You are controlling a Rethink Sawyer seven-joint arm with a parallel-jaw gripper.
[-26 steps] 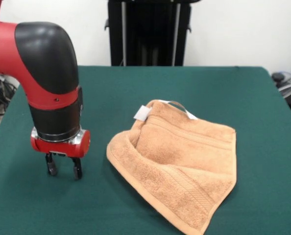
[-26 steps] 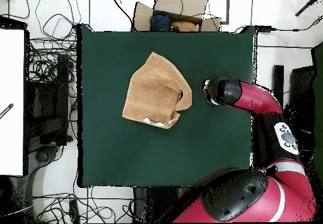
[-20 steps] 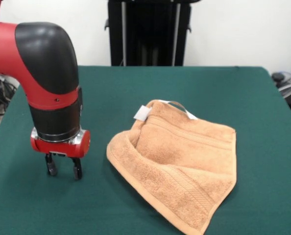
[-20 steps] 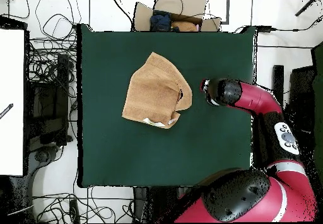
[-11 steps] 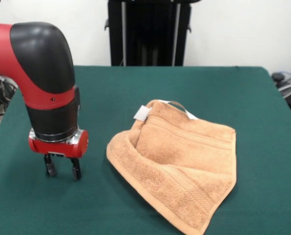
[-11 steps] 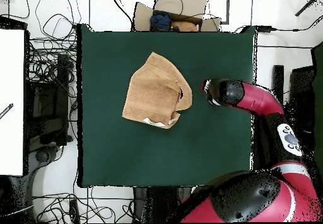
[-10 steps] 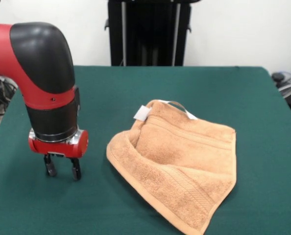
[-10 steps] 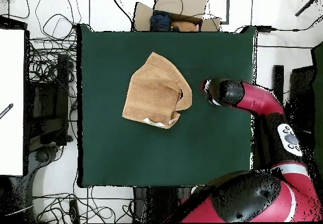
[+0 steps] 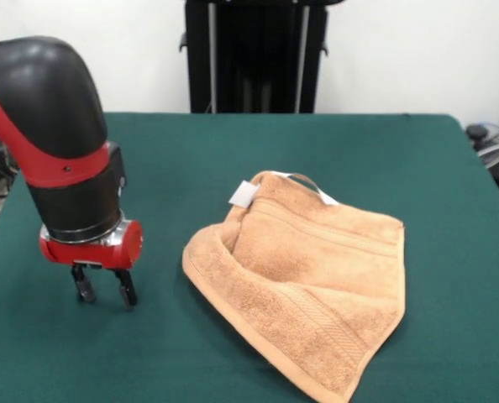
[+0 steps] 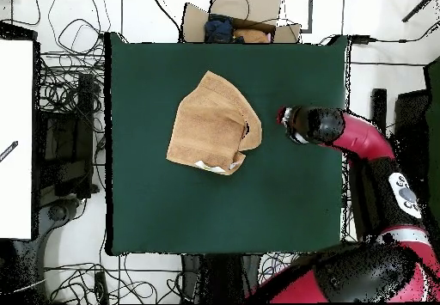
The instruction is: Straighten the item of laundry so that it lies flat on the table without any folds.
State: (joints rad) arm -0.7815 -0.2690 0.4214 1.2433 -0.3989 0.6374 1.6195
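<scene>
Beside the folded towel [image 9: 304,298], your gripper [image 9: 103,290] has stayed in place, jaws apart and empty, so the fold still needs pulling flat.

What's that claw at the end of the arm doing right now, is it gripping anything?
Gripper: open, holding nothing, beside the towel and not touching it.

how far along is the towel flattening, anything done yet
Nothing looks done: the towel lies on the table with one edge folded over and a raised pocket by its white tag. In hand: nothing; the gripper stands beside it, jaws open and empty. Left: gripping a corner and spreading the fold flat.
</scene>
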